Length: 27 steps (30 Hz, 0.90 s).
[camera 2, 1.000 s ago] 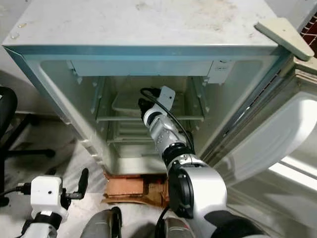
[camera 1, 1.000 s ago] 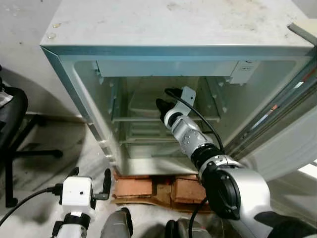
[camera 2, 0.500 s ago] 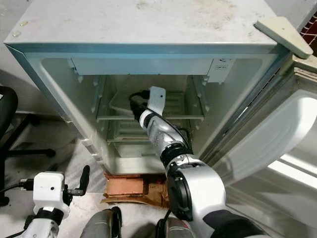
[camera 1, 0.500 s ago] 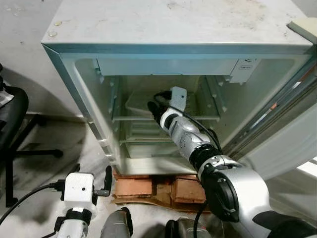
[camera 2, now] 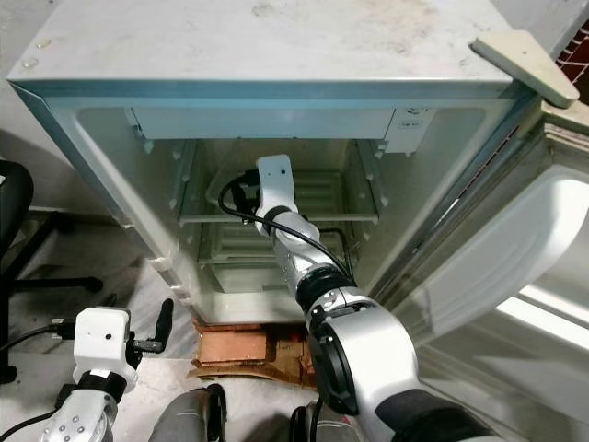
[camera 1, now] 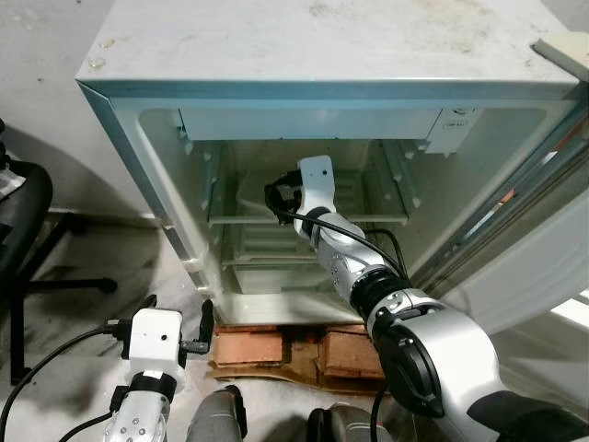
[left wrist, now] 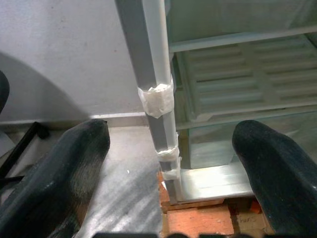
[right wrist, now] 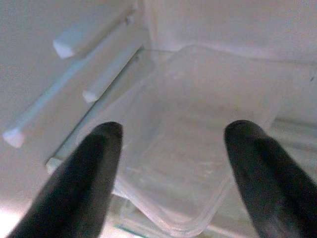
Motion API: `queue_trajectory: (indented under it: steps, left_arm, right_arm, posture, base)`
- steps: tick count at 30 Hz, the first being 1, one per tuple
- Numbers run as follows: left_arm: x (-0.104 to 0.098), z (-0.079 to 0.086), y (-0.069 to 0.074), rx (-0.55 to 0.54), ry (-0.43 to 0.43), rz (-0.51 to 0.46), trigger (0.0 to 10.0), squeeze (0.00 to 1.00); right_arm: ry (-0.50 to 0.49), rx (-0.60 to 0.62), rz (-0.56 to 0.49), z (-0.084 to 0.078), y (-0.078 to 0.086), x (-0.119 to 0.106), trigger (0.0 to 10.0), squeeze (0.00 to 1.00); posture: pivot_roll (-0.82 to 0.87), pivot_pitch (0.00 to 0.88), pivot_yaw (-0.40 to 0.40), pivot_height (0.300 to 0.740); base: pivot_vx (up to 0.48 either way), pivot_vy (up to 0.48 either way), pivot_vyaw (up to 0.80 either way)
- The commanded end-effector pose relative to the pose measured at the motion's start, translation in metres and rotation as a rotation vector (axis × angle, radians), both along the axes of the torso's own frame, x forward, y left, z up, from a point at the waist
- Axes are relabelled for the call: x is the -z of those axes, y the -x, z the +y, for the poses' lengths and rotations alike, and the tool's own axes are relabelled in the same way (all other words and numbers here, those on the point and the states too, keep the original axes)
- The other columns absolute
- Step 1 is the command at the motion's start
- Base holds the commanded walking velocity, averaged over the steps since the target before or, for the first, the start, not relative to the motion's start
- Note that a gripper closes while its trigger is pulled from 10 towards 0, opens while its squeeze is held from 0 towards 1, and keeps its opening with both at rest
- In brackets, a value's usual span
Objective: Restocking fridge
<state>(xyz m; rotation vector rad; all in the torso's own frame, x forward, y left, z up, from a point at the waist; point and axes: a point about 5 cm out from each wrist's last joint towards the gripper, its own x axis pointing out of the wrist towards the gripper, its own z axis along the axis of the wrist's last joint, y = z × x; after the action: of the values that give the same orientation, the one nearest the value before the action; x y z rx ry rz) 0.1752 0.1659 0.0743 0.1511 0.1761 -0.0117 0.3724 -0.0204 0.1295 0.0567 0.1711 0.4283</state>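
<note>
Fridge: small, pale, dusty flat top, door swung wide open on the robot's right. It stands on reddish bricks over a pale stone floor. Inside are pale shelves with ribbed liner below; the fridge's left front edge carries patches of white tape. A grey wall runs beside the fridge on its left, with a black office chair against it. A beige wedge-shaped piece lies on the fridge top's right corner.

Container: clear plastic, shallow, rectangular with rounded corners and a raised rim, looks empty. It sits on the fridge's upper shelf, towards the shelf's left side and back, close to the side-wall shelf rails.

Right arm reaches into the fridge at upper-shelf level. Right gripper hangs just in front of and above the container; fingers spread wide, one to each side of the container's near corner, gripping nothing. Contact with the container: can't tell, looks apart.

Left gripper is low, outside the fridge, near its lower left front corner above the floor. Fingers parted wide, nothing between them, pointing at the taped edge and the bricks.
</note>
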Motion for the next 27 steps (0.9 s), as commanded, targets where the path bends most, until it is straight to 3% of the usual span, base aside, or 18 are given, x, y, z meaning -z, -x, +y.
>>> queue_trajectory:
  steps: [1, 11, 18, 19, 20, 21, 27]
  left_arm:
    - [0.005, 0.000, 0.003, 0.003, -0.005, 0.026, 10.0, 0.00]
    - [0.004, 0.002, -0.004, -0.011, -0.014, 0.010, 10.0, 0.00]
    - [-0.003, 0.002, -0.018, -0.045, -0.031, -0.038, 10.0, 0.00]
    - [-0.003, 0.001, -0.019, -0.037, -0.032, -0.038, 10.0, 0.00]
    - [-0.002, 0.001, -0.020, -0.032, -0.032, -0.038, 10.0, 0.00]
    - [-0.001, 0.000, -0.020, -0.025, -0.034, -0.036, 10.0, 0.00]
    - [-0.001, -0.001, -0.022, -0.019, -0.029, -0.039, 10.0, 0.00]
  right_arm:
    - [0.023, -0.005, -0.008, 0.006, 0.006, 0.007, 10.0, 1.00]
    - [0.008, 0.034, -0.073, -0.023, 0.002, 0.009, 10.0, 1.00]
    - [-0.039, 0.044, -0.214, -0.055, 0.013, 0.012, 10.0, 1.00]
    - [-0.038, 0.035, -0.248, -0.059, 0.020, 0.013, 10.0, 0.17]
    - [-0.036, 0.027, -0.272, -0.061, 0.025, 0.013, 10.0, 0.17]
    - [-0.055, 0.008, -0.300, -0.063, 0.034, 0.014, 10.0, 0.00]
    - [-0.095, 0.040, -0.302, -0.077, 0.057, 0.017, 10.0, 0.00]
  posture:
    - [0.15, 0.164, -0.029, 0.740]
    - [0.14, 0.147, -0.028, 0.740]
    - [0.09, 0.131, -0.017, 0.740]
    - [0.08, 0.129, -0.014, 0.740]
    - [0.08, 0.129, -0.014, 0.740]
    - [0.07, 0.126, -0.008, 0.740]
    - [0.06, 0.123, 0.001, 0.740]
  base:
    - [0.000, 0.000, 0.00]
    - [0.000, 0.000, 0.00]
    - [0.000, 0.000, 0.00]
    - [0.000, 0.000, 0.00]
    - [0.000, 0.000, 0.00]
    - [0.000, 0.000, 0.00]
    - [0.000, 0.000, 0.00]
